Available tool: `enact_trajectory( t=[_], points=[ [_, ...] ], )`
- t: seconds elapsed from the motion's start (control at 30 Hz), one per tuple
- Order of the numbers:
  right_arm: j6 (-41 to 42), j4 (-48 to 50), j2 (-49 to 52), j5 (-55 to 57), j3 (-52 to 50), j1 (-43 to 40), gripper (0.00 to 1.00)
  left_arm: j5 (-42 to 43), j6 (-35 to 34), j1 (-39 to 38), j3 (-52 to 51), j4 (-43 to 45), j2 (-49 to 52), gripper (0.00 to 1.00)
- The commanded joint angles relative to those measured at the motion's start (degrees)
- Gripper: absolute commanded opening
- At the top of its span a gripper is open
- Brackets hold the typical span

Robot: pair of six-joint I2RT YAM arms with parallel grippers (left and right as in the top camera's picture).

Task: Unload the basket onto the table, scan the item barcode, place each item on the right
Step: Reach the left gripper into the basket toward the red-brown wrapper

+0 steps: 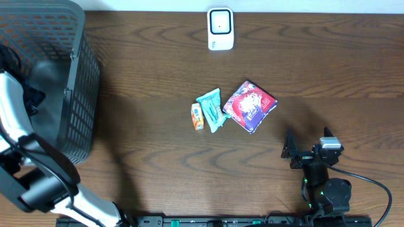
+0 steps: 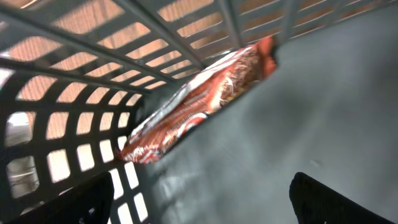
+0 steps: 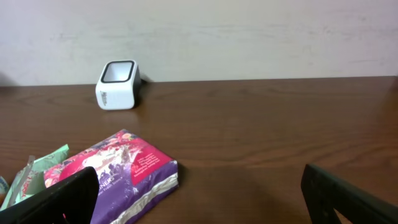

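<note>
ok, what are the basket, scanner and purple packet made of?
Basket: looks like moulded dark grey plastic, matte, grid-slotted walls.
Scanner: white plastic shell, smooth, with a dark glossy window.
Purple packet: probably plastic film, glossy, printed, with a silvery crimped edge.

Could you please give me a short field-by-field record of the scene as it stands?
scanner: white, at the far edge
loose items: orange packet, teal packet, red-purple packet, clustered at centre
basket: dark mesh, orange-red snack bag inside
left gripper: open, empty, inside basket
right gripper: open, empty, facing red-purple packet
</note>
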Motion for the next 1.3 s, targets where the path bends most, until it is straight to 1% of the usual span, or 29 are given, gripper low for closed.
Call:
enact_trajectory(
  t=[0.0,0.03,0.2,0.4,0.57,0.67,0.73,0.9,1.07,1.13,1.17,1.2,1.23,1.27],
  points=[
    [-0.46,-0.22,-0.17,-0.02,-0.09,-0.13,0.99,-2.62,3.39,0.52,0.0,-0.15,2.25,0.9],
    [-0.46,-0.22,-0.17,0.0,-0.09,-0.13,0.99,-1.51,5.25,0.52,0.0,0.07,3.17,0.9],
    [-0.46,-0.22,-0.17,-0.02,-0.09,-0.13,0.99,-1.25,9.64,0.59,0.0,1.16,7.13,0.9],
    [-0.46,-0.22,-0.17,-0.02,-0.09,-0.13,0.99,-1.2,13.16,1.86,-0.11,2.51,11.08,0.9],
    [-0.46,-0.22,-0.17,0.0,-0.09,-0.13,0.99,-1.09,17.11,2.99,-0.11,4.35,12.31,0.9],
    [-0.46,-0.22,-0.17,-0.02,-0.09,-0.13,0.99,3.67,22.51,3.26,-0.11,6.43,12.31,0.89],
    [-0.46,-0.22,-0.17,-0.02,-0.09,-0.13,0.99,6.36,24.96,3.26,-0.48,7.69,12.33,0.85],
    [-0.46,-0.22,-0.17,0.0,-0.09,-0.13,0.99,6.73,25.42,3.37,-3.5,10.82,12.33,0.72],
    [-0.46,-0.22,-0.17,0.0,-0.09,-0.13,0.99,6.69,25.38,3.87,-8.02,14.86,12.33,0.66],
    [-0.46,-0.2,-0.17,-0.02,-0.09,-0.13,0.99,6.67,25.38,4.44,-9.14,15.85,12.33,0.66],
    [-0.46,-0.22,-0.17,0.0,-0.09,-0.13,0.99,6.71,25.33,4.81,-9.49,16.06,12.33,0.63],
    [-0.48,-0.22,-0.17,0.0,-0.09,-0.13,0.99,6.71,25.33,5.11,-9.51,16.0,12.33,0.58],
    [-0.46,-0.22,-0.17,-0.02,-0.09,-0.13,0.99,6.73,25.33,5.42,-9.51,15.93,12.33,0.48],
    [-0.46,-0.22,-0.17,-0.02,-0.09,-0.13,0.99,6.73,25.33,5.68,-9.51,15.8,12.33,0.27]
  ],
)
